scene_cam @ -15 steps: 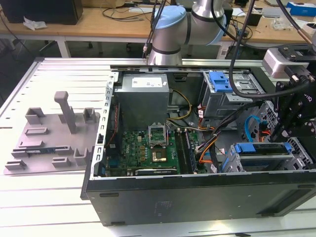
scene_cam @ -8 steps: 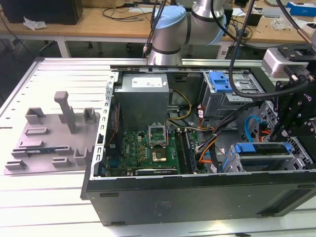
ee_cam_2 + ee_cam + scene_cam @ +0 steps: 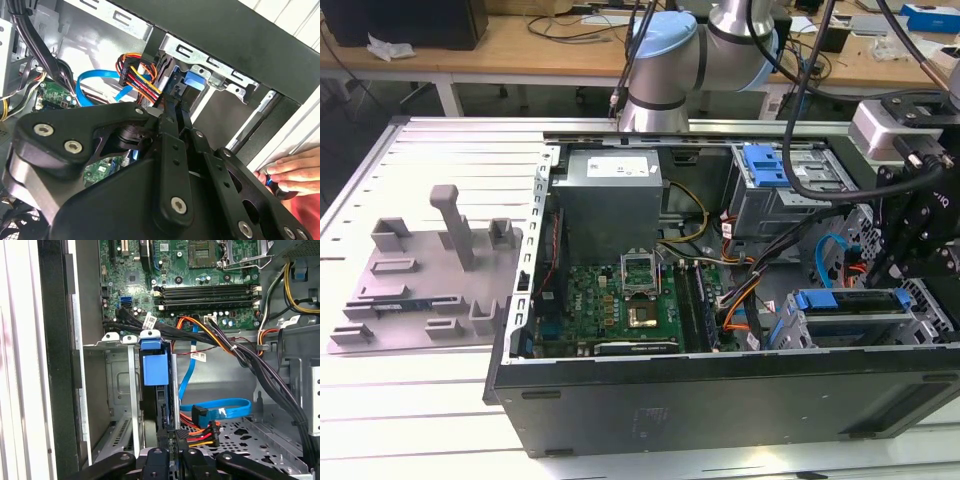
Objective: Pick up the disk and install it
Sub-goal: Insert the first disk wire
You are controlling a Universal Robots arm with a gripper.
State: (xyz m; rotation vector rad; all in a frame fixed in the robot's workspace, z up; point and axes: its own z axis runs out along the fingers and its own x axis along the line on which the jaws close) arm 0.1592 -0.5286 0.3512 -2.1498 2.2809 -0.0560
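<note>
Disk point(image 3: 155, 367) standing in the drive cage point(image 3: 112, 385), down at four o'clock of the case point(image 3: 520, 360) in the exterior view. Gripper point(image 3: 172, 107) right on it; clenched. Risks, likely: snagging the cable bundle point(image 3: 735, 310) at nine o'clock of the disk, jamming the carrier crooked, clipping the hand point(image 3: 292, 172) at the case edge.

Exterior view looks down from high on the open black computer case point(image 3: 720, 385); both wrist views (close-in) share its silver drive cage point(image 3: 117, 390).
</note>
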